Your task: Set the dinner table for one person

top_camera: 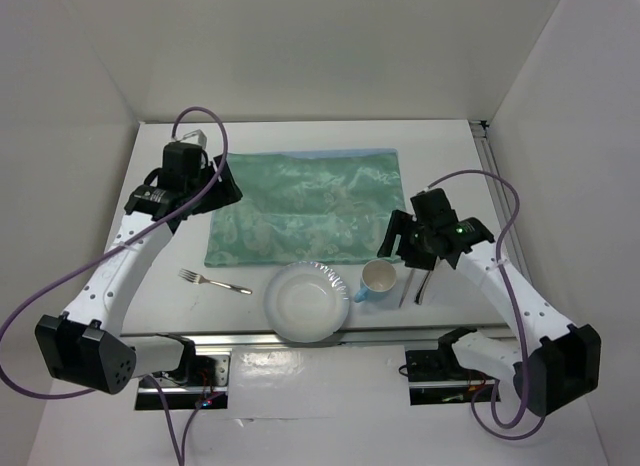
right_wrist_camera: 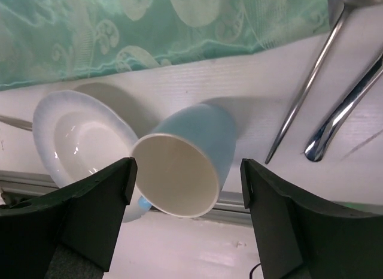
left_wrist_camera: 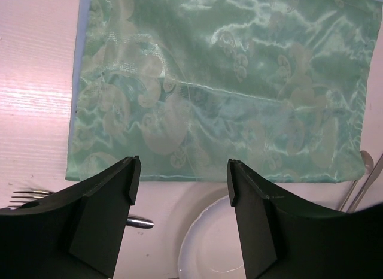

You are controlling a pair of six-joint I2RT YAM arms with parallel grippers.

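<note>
Left gripper [left_wrist_camera: 182,165], spread and empty, hangs above the edge of the green mat [left_wrist_camera: 209,81]. Right gripper [right_wrist_camera: 188,165], likewise spread, has the blue mug [right_wrist_camera: 206,132] beneath, on the dinner table [right_wrist_camera: 245,75].

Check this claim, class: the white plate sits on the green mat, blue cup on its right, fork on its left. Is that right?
No. The white plate is not on the green mat; it lies on the bare dinner table, just before the mat's near edge, as the top external view shows. The blue cup and the fork are as stated.
</note>
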